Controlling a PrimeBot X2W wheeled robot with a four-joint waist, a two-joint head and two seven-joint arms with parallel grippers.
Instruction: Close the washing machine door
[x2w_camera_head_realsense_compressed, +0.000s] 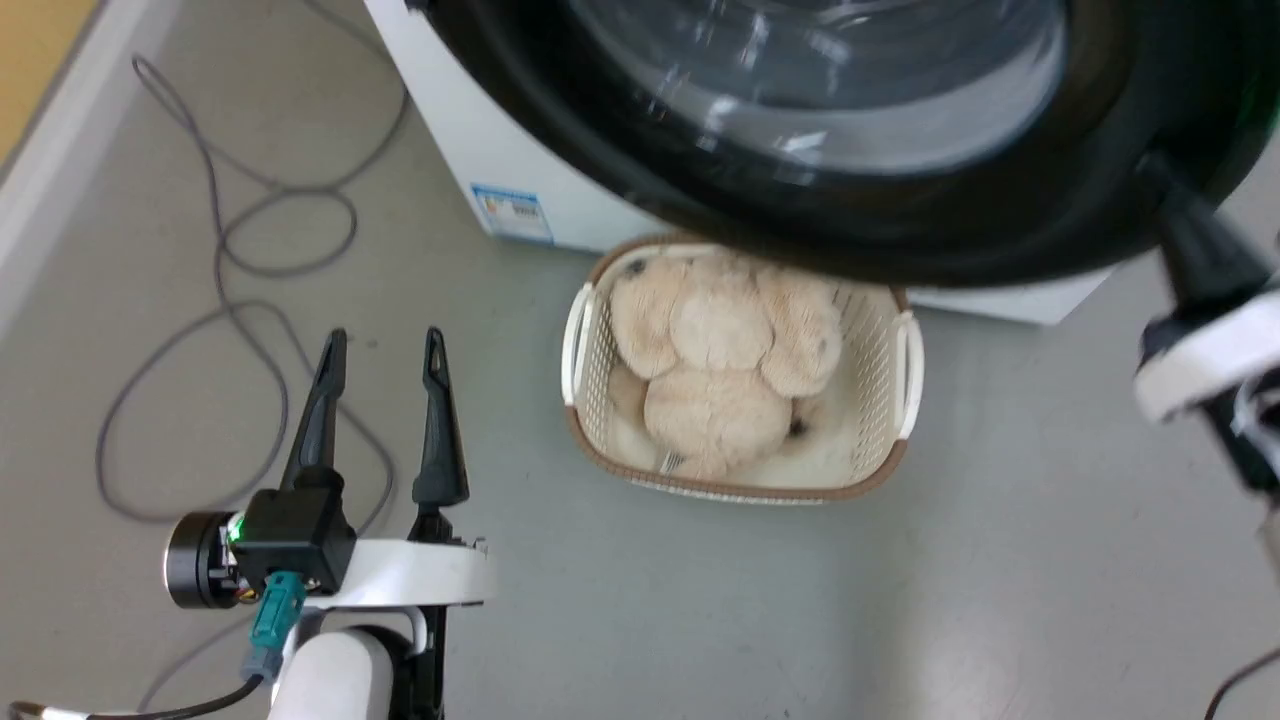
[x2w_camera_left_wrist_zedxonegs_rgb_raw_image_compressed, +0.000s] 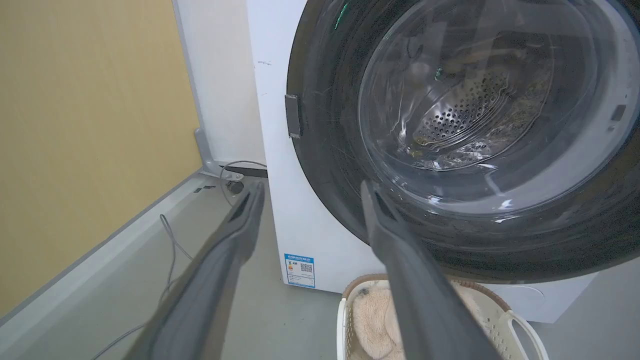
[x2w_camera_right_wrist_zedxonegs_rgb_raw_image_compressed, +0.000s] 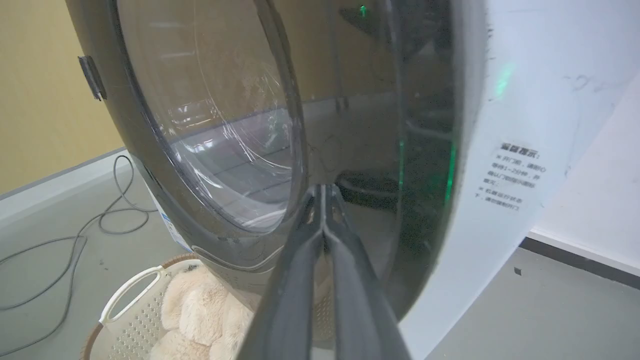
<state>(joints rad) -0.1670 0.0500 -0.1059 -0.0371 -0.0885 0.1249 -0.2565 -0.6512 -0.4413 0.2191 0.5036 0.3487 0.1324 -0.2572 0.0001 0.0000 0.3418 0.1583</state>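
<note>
The washing machine door (x2w_camera_head_realsense_compressed: 820, 90) spans the top of the head view, its black rim standing out from the white washing machine (x2w_camera_head_realsense_compressed: 480, 130) and overhanging the basket. My right gripper (x2w_camera_head_realsense_compressed: 1155, 165) is shut with nothing in it. Its joined fingertips touch the door's rim at the right. In the right wrist view the shut gripper (x2w_camera_right_wrist_zedxonegs_rgb_raw_image_compressed: 322, 189) presses against the door (x2w_camera_right_wrist_zedxonegs_rgb_raw_image_compressed: 210, 140). My left gripper (x2w_camera_head_realsense_compressed: 382, 345) is open over the floor at lower left, apart from the door. In the left wrist view the open gripper (x2w_camera_left_wrist_zedxonegs_rgb_raw_image_compressed: 310, 187) faces the door (x2w_camera_left_wrist_zedxonegs_rgb_raw_image_compressed: 480, 125), with the steel drum visible through the glass.
A white woven basket (x2w_camera_head_realsense_compressed: 583, 340) holding a beige plush toy (x2w_camera_head_realsense_compressed: 720, 370) sits on the floor under the door. A grey cable (x2w_camera_head_realsense_compressed: 230, 250) loops across the floor at left. The yellow wall and its pale baseboard (x2w_camera_left_wrist_zedxonegs_rgb_raw_image_compressed: 100, 250) run along the left.
</note>
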